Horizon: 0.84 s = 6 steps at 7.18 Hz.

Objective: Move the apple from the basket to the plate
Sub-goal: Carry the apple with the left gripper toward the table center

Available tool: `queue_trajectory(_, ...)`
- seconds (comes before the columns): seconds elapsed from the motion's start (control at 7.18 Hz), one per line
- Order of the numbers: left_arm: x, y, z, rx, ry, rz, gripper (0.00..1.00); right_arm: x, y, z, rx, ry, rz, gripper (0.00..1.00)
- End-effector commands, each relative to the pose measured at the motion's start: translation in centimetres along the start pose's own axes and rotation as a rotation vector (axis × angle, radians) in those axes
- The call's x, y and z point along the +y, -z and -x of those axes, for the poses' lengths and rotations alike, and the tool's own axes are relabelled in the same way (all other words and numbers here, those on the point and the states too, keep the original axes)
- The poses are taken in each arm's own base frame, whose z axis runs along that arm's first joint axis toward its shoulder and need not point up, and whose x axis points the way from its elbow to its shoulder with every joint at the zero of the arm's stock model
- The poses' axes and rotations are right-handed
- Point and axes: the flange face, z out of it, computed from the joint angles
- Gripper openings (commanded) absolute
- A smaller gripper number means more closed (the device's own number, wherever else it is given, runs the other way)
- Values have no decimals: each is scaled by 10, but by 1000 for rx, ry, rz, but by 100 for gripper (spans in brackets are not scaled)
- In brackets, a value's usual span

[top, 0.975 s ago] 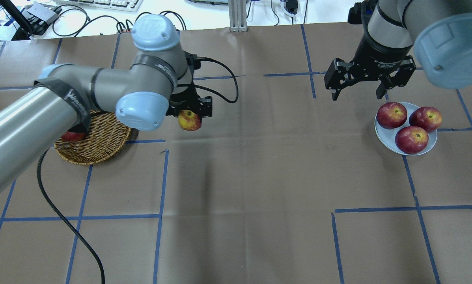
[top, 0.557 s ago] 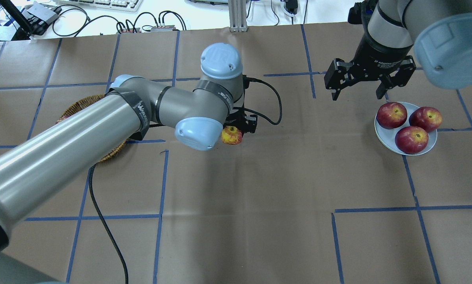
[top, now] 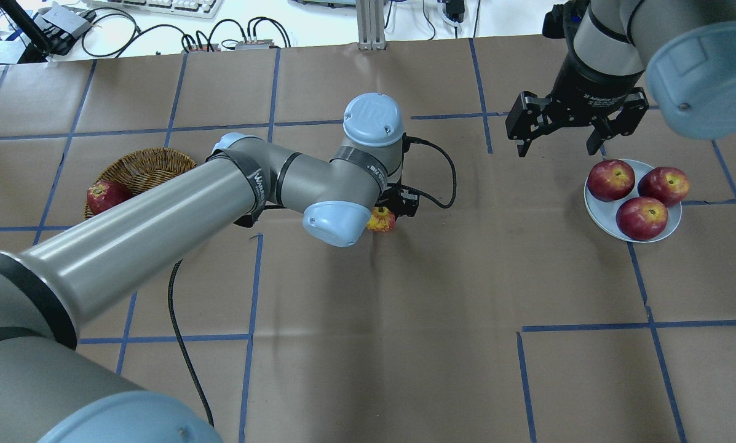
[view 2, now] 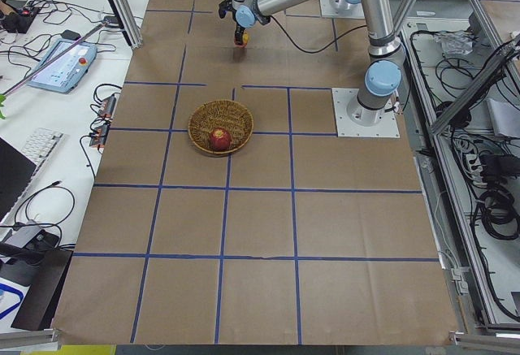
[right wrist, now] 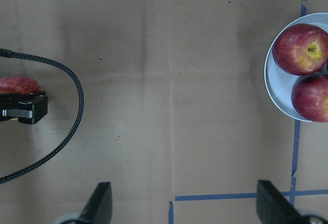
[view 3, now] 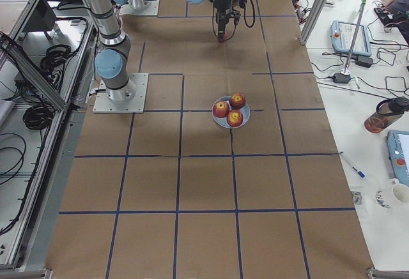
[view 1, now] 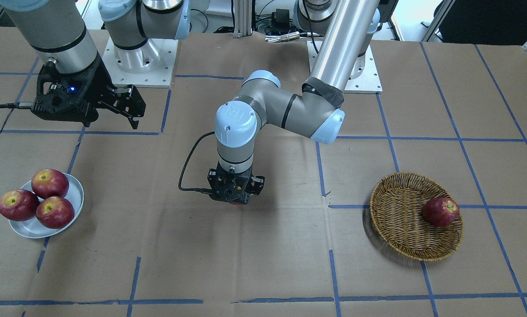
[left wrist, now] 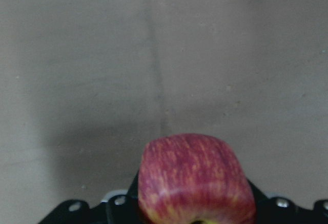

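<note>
My left gripper (top: 385, 216) is shut on the apple (top: 381, 219), light red with yellow streaks, and holds it just above the middle of the table. The apple fills the bottom of the left wrist view (left wrist: 195, 178) and shows at the left edge of the right wrist view (right wrist: 18, 84). The wicker basket (top: 152, 165) lies to the left, behind my left arm, and the pale plate (top: 598, 215) lies at the far right. My right gripper (top: 556, 147) is open and empty, hanging just beyond the plate's left side.
One dark red apple (top: 104, 195) lies in the basket (view 1: 404, 233). Three dark red apples (top: 642, 217) sit on the plate (view 1: 30, 229). Brown paper with blue tape lines covers the table. A black cable (top: 432, 172) loops off my left wrist.
My left arm has carried the apple rightward, from beside the basket to the table's middle. The dark apple in the basket is now uncovered. My right arm has not moved.
</note>
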Motion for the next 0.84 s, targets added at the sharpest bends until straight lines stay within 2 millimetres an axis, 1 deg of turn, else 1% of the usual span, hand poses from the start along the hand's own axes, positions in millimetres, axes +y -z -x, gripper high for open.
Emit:
queue_trajectory(0.0,1,-4,0,-1,-1,5,91,0,0,0,-1,0,0,100)
queue_trajectory(0.14,0,-3,0,-1,-1,2,92,0,-1,0,1,0,1,100)
queue_trajectory(0.28,-2,3,0,-1,0,-7,98,0,0,0,1,0,0,100)
queue_trajectory(0.42,-1,9,0,0,0,-17,99,0,-1,0,-1,0,2,100)
queue_trajectory(0.56,-2,25,2,9,5,-28,99,0,-1,0,-1,0,2,100)
queue_trajectory(0.7,-2,52,5,14,10,-44,99,0,0,0,-1,0,0,100)
